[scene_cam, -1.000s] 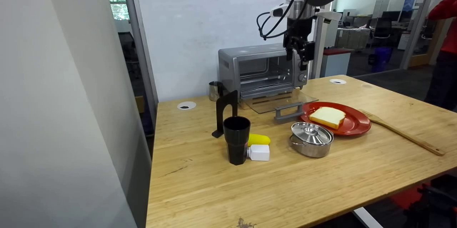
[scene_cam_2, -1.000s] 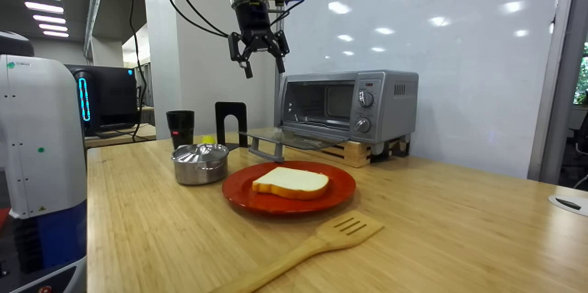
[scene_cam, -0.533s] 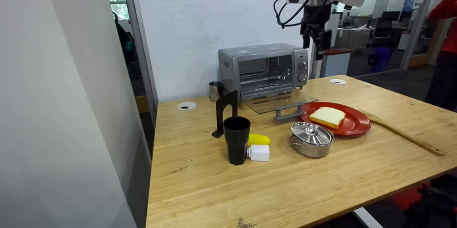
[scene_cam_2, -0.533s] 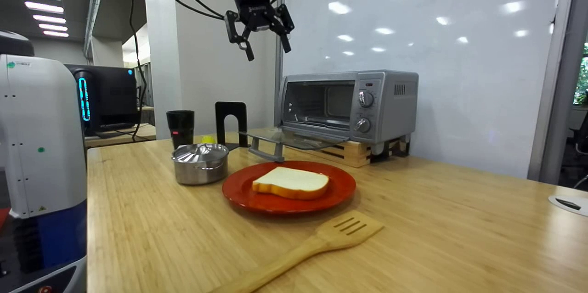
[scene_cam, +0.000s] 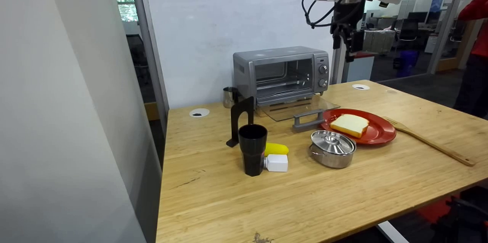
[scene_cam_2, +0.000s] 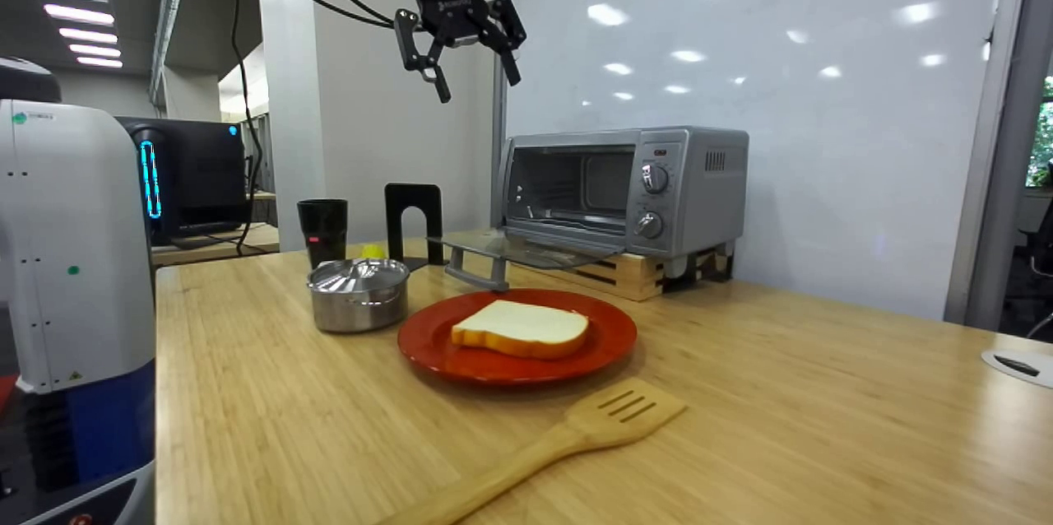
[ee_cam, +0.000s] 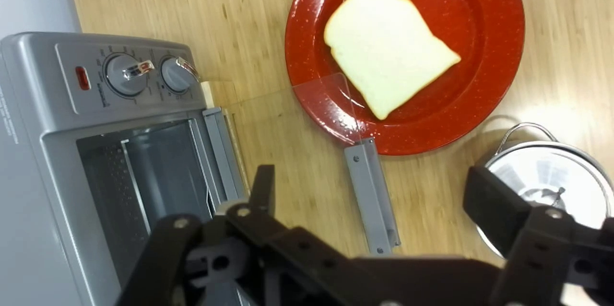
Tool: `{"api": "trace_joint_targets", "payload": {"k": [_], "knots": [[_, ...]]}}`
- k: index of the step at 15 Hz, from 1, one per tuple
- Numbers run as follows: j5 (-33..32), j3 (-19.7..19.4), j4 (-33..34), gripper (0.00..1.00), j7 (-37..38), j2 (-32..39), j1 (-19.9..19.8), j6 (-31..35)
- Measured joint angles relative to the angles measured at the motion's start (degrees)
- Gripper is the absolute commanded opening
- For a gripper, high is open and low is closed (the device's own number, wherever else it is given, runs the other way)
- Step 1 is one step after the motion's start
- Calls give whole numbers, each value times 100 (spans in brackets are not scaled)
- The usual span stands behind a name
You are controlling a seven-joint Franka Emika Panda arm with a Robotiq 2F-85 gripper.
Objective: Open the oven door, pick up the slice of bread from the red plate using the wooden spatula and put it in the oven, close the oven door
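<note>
1. The red plate (scene_cam_2: 606, 344) is lying on the bench (scene_cam: 324, 205), and the slice of bread (scene_cam_2: 522, 327) is resting flat on it, inside the rim.
2. The gripper (scene_cam_2: 479, 86) is hanging high above the level of the plate, and its jaws are standing wide apart; in the wrist view the plate is showing past their tips.
3. The wooden spatula (scene_cam_2: 539, 455) is lying on the bench, its slotted blade just beside the plate and its handle reaching away from it.
4. The oven (scene_cam_2: 658, 200) is standing beyond the plate in both exterior views, raised on a slatted wooden crate (scene_cam_2: 627, 276).
5. The oven door (scene_cam_2: 526, 249) is hanging lowered, its glass reaching toward the plate; in the wrist view a corner of that glass is overlapping the plate's rim, and whether the two are touching cannot be told.
6. A lidded metal pot (scene_cam: 333, 149) is standing just beside the plate.
7. A black cup (scene_cam: 252, 149) is standing upright well apart from the plate, with a white block (scene_cam: 277, 163) and a yellow object (scene_cam: 277, 149) lying next to it, nearer the plate.
8. A black bracket (scene_cam_2: 413, 195) is standing upright well apart from the plate, with a metal pitcher (scene_cam: 229, 97) standing farther off.
</note>
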Motion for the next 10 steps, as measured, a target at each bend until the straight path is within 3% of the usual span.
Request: {"api": "trace_joint_targets", "payload": {"k": [4, 10], "knots": [[27, -20, -170, 100, 156, -80, 3, 7], [22, -403, -1535, 100, 945, -835, -93, 451]]}}
